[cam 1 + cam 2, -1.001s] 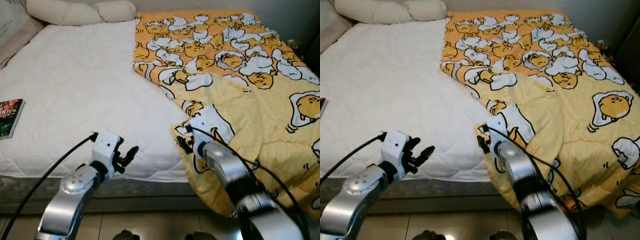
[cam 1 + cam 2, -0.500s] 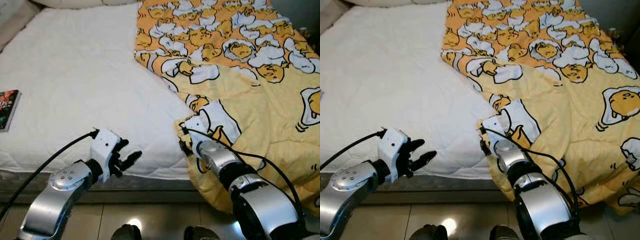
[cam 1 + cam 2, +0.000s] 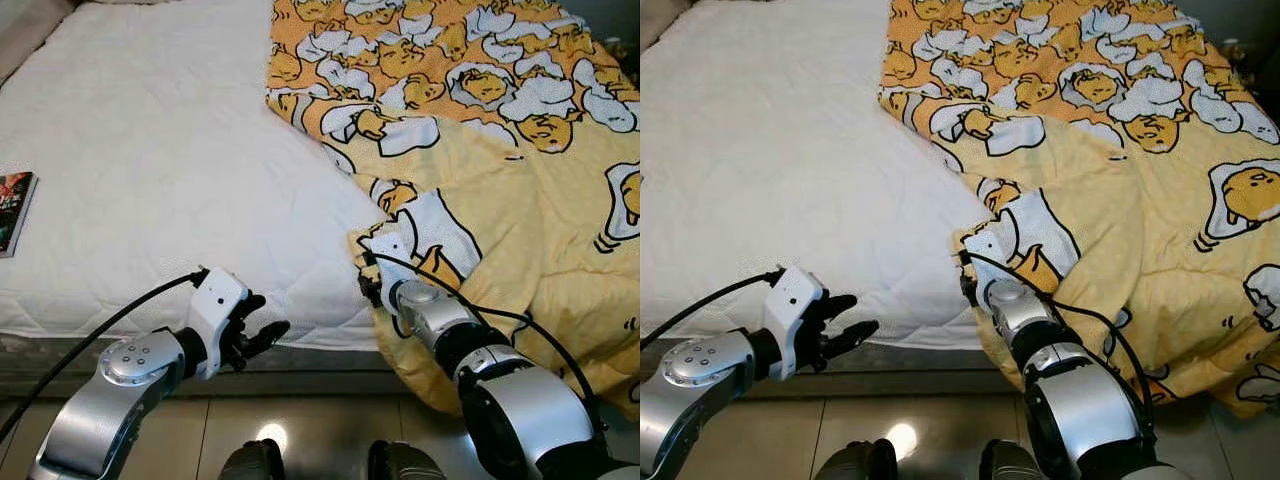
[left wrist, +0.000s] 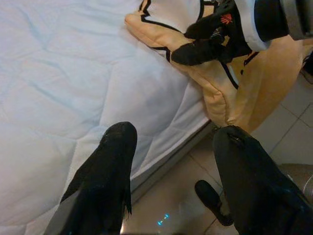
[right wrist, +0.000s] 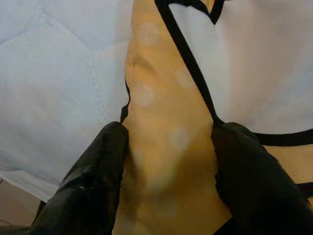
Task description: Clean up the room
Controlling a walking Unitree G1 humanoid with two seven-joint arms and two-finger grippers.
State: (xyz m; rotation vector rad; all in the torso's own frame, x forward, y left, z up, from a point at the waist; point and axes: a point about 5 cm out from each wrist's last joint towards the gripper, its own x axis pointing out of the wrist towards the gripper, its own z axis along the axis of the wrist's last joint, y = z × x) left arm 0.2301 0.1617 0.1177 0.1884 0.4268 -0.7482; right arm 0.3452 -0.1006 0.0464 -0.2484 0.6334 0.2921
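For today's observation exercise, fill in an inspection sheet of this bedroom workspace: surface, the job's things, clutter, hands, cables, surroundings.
Surface: white quilted mattress, left half bare.
Job's things: yellow cartoon-print blanket, bunched over the right half, its near edge hanging over the bed's front side.
Clutter: a book lying flat near the mattress's left edge.
Hands: right hand astride the blanket's folded near corner, a finger on each side of the fold; left hand open, held off the mattress's front edge, holding nothing.
Cables: a black cable running along the left arm; another looping over the right arm.
Surroundings: tiled floor under the bed's front side.
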